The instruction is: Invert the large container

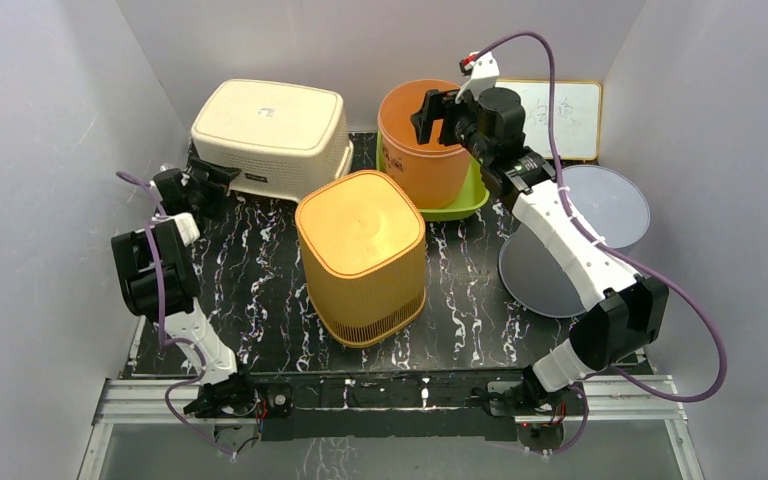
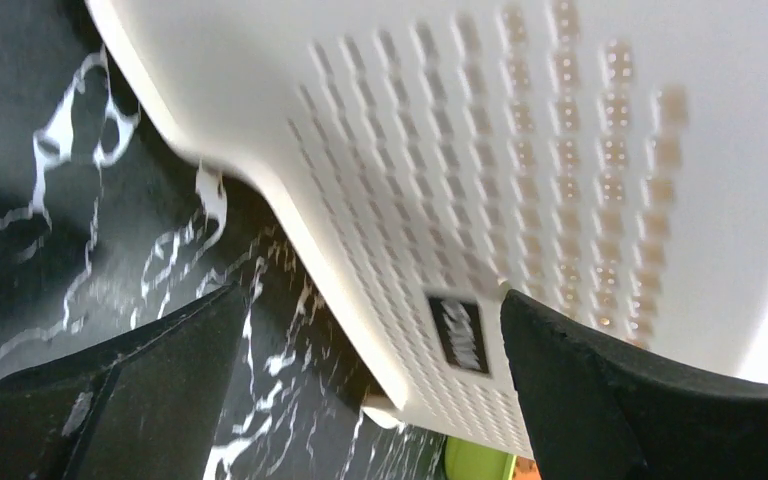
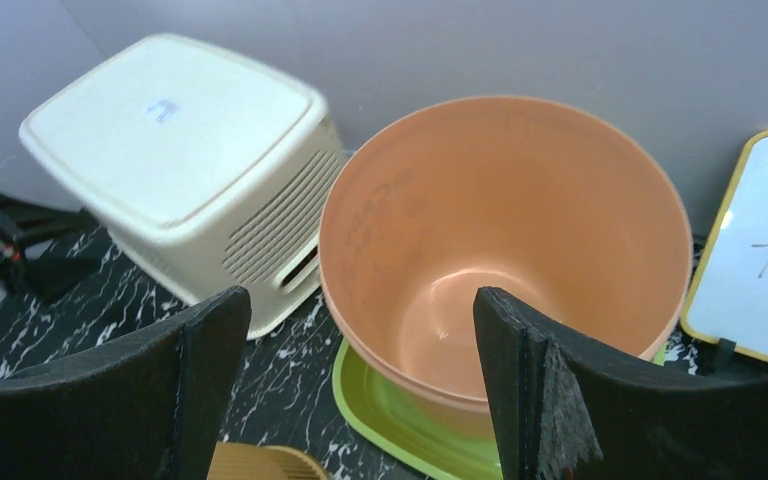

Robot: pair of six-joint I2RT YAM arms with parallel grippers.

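Observation:
A large cream slotted basket (image 1: 270,135) stands bottom up at the back left. It also shows in the left wrist view (image 2: 560,150) and the right wrist view (image 3: 180,140). My left gripper (image 1: 222,180) is open and empty at the basket's near left lower rim, and in its own view (image 2: 368,300) the rim runs between the jaws. An orange bucket (image 1: 415,140) stands mouth up on a green tray (image 1: 460,205). My right gripper (image 1: 435,115) is open and empty above the bucket's (image 3: 520,230) near rim.
A yellow ribbed basket (image 1: 360,250) stands bottom up mid-table. A whiteboard (image 1: 565,115) leans on the back wall. One grey round bucket stands bottom up at the right under the right arm. Walls close in on the left, right and back.

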